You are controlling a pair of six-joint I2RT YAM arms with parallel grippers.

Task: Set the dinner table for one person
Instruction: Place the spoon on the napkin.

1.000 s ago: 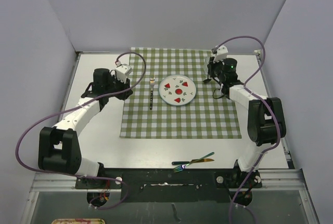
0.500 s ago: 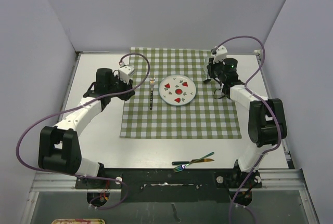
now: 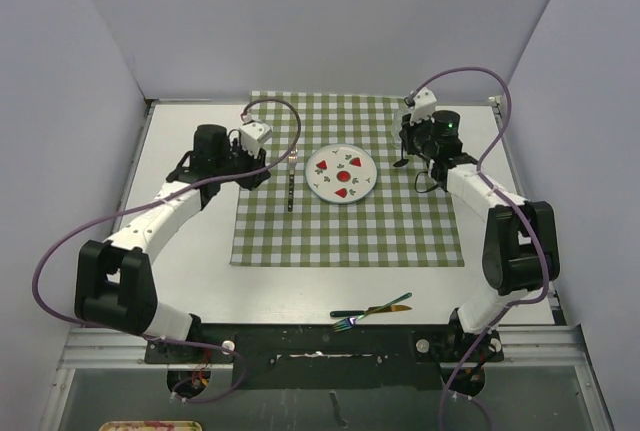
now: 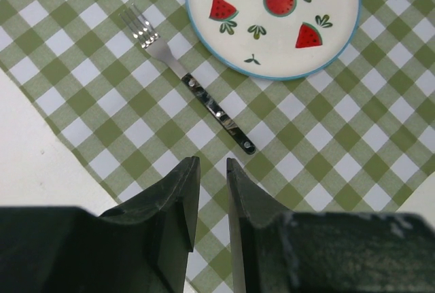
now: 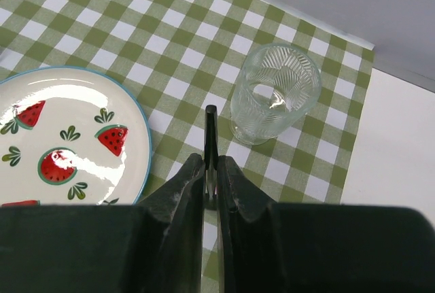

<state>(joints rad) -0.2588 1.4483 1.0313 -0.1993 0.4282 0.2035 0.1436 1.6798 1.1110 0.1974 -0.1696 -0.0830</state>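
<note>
A white plate with watermelon prints (image 3: 341, 173) lies on the green-and-white checked cloth (image 3: 350, 226) on the white dinner table (image 3: 190, 261). A black-handled fork (image 3: 290, 183) lies left of the plate. In the left wrist view the fork (image 4: 187, 82) and plate (image 4: 272, 14) lie ahead of my left gripper (image 4: 213, 162). That gripper (image 3: 258, 173) is empty, its jaws a narrow gap apart. My right gripper (image 5: 211, 160) is shut on a thin dark utensil (image 5: 211, 126), held between the plate (image 5: 61, 136) and a clear glass (image 5: 275, 92). It is right of the plate in the top view (image 3: 405, 151).
Two more utensils (image 3: 370, 311) lie on the bare table near the front edge, one shiny and multicoloured. The cloth's left edge (image 4: 41, 102) and the table's metal rails bound the area. The purple cables loop above both arms.
My left arm has moved right, from the cloth's left edge toward the fork. My right gripper has shifted slightly, still holding the dark utensil.
</note>
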